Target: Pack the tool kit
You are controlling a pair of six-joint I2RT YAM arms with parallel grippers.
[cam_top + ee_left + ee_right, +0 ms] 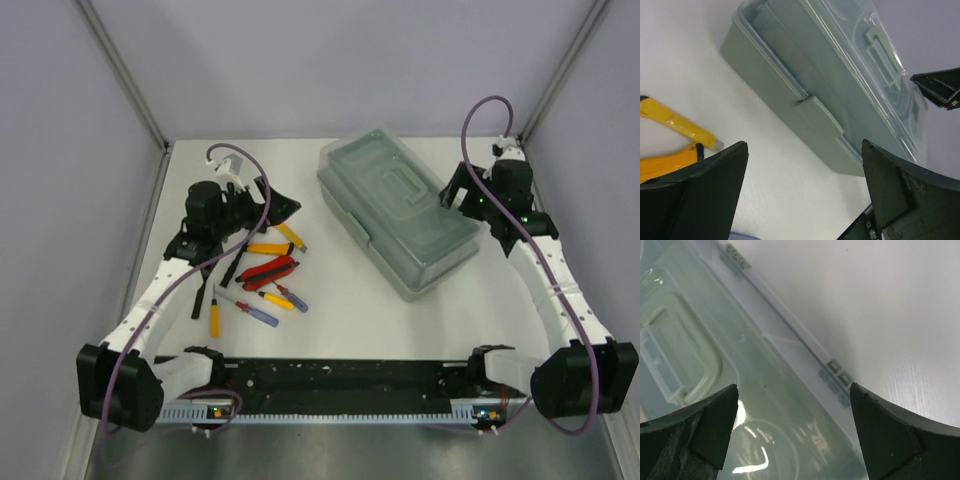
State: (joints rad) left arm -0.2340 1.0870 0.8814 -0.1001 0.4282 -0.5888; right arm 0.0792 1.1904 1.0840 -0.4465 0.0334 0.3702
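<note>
step, as i judge it: get the toolbox open first, nothing is packed yet. tools lie loose on the table (400,330) near-left: screwdrivers (250,309) nearest, then red-handled pliers (268,270), then yellow knives (268,248) just beyond.

my left gripper (278,208) hovers over the far end of that pile, fingers spread wide, holding nothing. in the left wrist view a knife (682,126) sits just left of my near finger.

the toolbox (400,215) lies to the right of my left gripper, near but apart, set diagonally, its lid (395,185) shut. its latch (817,117) faces my left gripper, so i'd guess that is the thing to pop: come in level, hook under the flap, don't shove the box.

my right gripper (457,192) is at the right, far side of the box, over the lid edge by the hinges (837,372), fingers apart and gripping nothing. touching or just above, can't tell. the handle (690,365) is to its left. probably best used to steady the box; risk is the box sliding.
</note>
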